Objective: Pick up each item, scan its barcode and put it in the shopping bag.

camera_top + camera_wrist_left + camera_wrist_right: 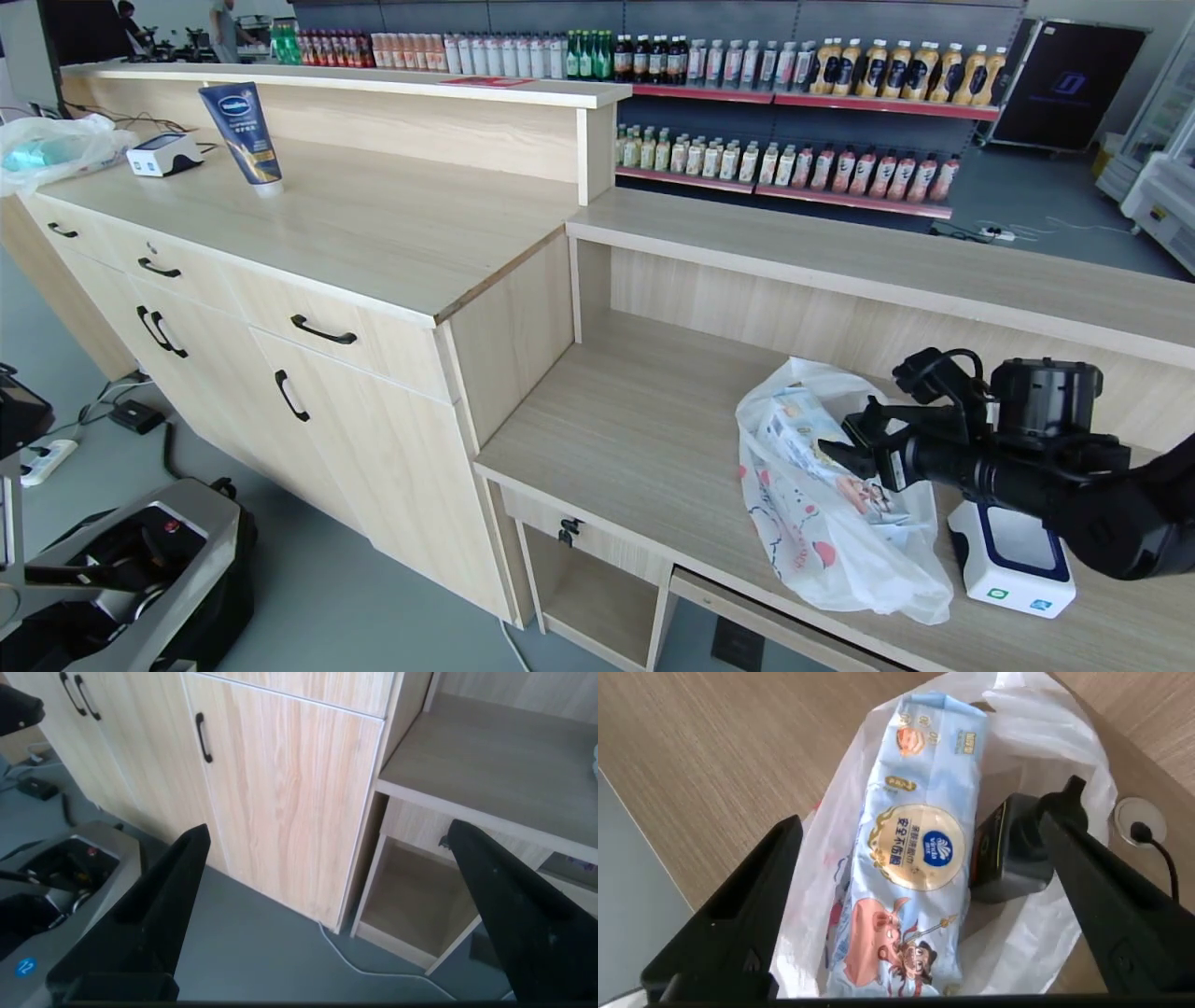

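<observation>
A white shopping bag (pixel 840 541) lies open on the lower counter (pixel 644 420). Inside the shopping bag (pixel 1036 709) rest a light-blue printed packet (pixel 920 849) and a small black pump bottle. My right gripper (pixel 845 453) hovers just above the bag's mouth, open, with nothing between its fingers; the packet lies below my right gripper (pixel 932 812). A white and blue scanner (pixel 1013 560) sits right beside the bag. A blue tube (pixel 241 135) stands upright on the higher counter, far left. My left gripper (pixel 327 835) hangs open and empty low before the cabinet doors (pixel 280 793).
On the high counter (pixel 373 224), a second scanner (pixel 163 154) and a clear plastic bag (pixel 56 149) lie near the tube. Shelves of bottles (pixel 775 112) stand behind. A raised back ledge (pixel 840 252) borders the lower counter. Cables and a machine (pixel 121 569) lie on the floor.
</observation>
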